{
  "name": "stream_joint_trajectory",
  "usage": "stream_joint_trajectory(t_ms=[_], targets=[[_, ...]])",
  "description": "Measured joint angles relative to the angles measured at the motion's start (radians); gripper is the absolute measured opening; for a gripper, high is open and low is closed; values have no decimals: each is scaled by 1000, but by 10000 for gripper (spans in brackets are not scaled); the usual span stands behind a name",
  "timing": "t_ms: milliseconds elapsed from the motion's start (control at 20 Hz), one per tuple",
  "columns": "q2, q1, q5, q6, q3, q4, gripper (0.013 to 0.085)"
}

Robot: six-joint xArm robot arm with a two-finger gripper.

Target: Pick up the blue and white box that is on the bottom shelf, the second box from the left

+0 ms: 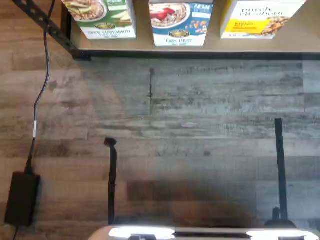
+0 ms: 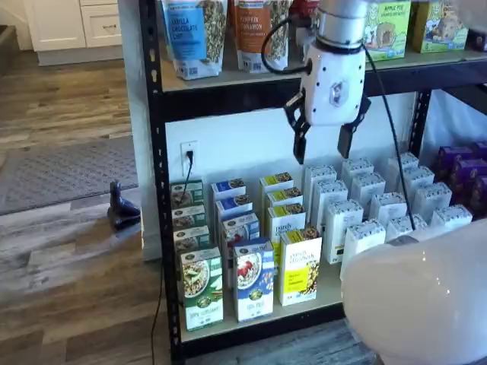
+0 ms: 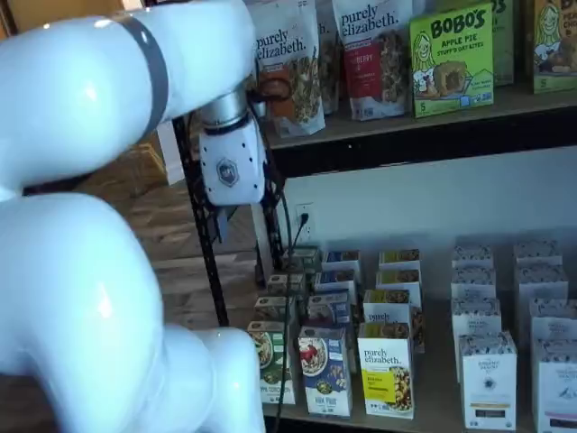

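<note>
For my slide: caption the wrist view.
Wrist camera looks down at the blue and white box on the bottom shelf.

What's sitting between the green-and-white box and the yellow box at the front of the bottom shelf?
The blue and white box stands between the green-and-white box and the yellow box, front row of the bottom shelf; both shelf views show it.

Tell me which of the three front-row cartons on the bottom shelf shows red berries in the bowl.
The blue and white box, the middle one. The green-and-white carton on one side and the yellow carton on the other show no red berries.
</note>
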Motion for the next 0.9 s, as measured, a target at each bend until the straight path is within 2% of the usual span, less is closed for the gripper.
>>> stream_joint_trajectory(t_ms=[250,800,900], targets=[[32,16,-81,15,55,-7,850],[102,28,-331,19,203,-4,850],[117,25,-385,6,229,11,850]])
